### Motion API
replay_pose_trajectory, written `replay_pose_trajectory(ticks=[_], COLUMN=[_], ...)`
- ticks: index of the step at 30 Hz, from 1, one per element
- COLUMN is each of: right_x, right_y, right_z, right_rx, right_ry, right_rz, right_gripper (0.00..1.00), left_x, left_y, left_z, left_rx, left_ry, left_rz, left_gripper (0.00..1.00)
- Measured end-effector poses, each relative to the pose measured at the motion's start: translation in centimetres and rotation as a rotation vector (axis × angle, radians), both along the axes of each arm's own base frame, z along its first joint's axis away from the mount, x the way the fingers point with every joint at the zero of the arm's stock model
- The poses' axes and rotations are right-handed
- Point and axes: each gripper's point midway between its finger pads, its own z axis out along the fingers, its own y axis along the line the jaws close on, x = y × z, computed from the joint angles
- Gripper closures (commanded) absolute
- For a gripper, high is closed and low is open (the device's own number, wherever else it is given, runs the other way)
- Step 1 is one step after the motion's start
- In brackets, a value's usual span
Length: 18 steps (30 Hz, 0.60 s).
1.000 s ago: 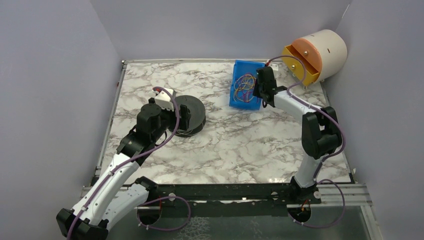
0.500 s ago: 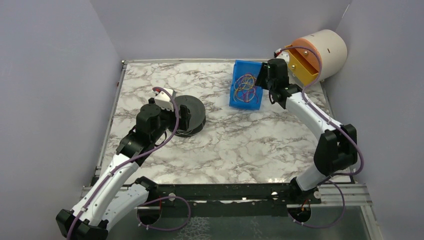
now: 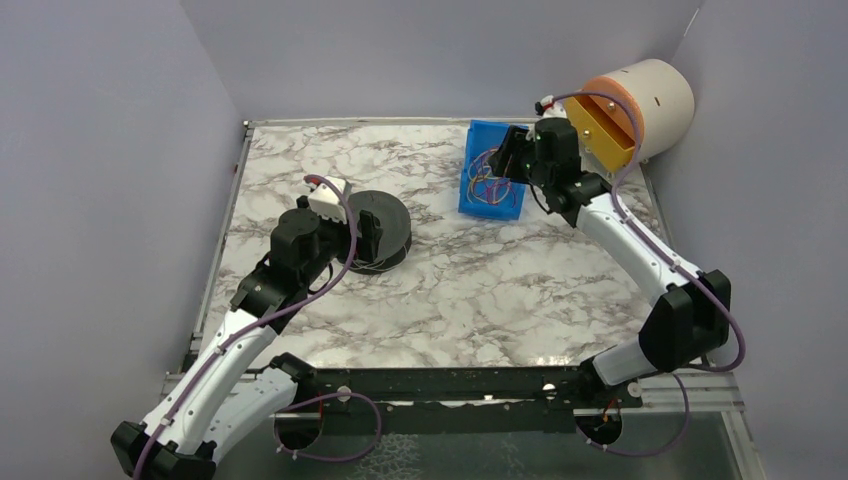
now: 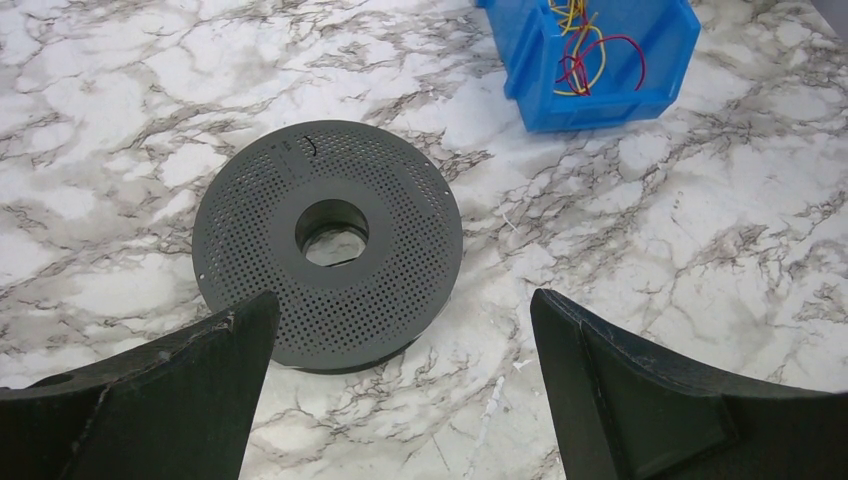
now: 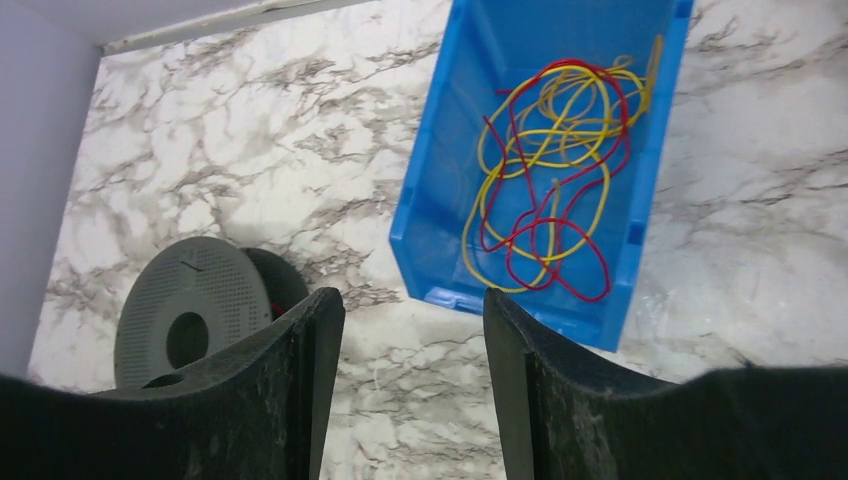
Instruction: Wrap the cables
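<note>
Right wrist: you are viewing hair-thin red-yellow cables (image 5: 548, 190) coiling in a blue plastic bin (image 5: 428, 200) by the marbled tabletop's (image 5: 250, 150) far edge; perforated disc spool (image 4: 400, 230) lying flat; right gripper (image 5: 413, 390) open, empty.

This is a robotics lab test cell: plain lilac-grey panels (image 3: 100, 150) box in a marble-patterned table (image 3: 480, 290), with the left arm (image 3: 235, 335) and right arm (image 3: 625, 235) bolted to a black rail (image 3: 450, 383) at the frame's bottom.

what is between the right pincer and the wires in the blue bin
Nothing visible. The right pincer hangs open above the open-topped blue plastic bin, and the thin red and yellow wires lie loose inside with nothing over them; only the bin's walls surround them.
</note>
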Motion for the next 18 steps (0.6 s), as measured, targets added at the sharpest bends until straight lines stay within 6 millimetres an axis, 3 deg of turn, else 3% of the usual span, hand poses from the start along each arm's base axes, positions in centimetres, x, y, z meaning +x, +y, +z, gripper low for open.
replay_pose_trajectory(ticks=[6, 12, 18], right_x=[0.5, 3.4, 6.7], right_y=[1.5, 1.1, 1.1], right_z=[-1.5, -5.2, -7.3], right_rx=[0.039, 0.029, 0.025], right_ry=[0.036, 0.098, 0.113], right_rz=[-0.039, -0.162, -0.266], right_gripper=[0.41, 0.41, 0.44], left_x=[-0.1, -0.3, -0.4], left_y=[0.0, 0.1, 0.2], left_z=[0.2, 0.6, 1.0], left_rx=[-0.003, -0.011, -0.019], left_ry=[-0.005, -0.019, -0.029], left_rz=[-0.001, -0.001, 0.0], left_gripper=[0.01, 0.01, 0.01])
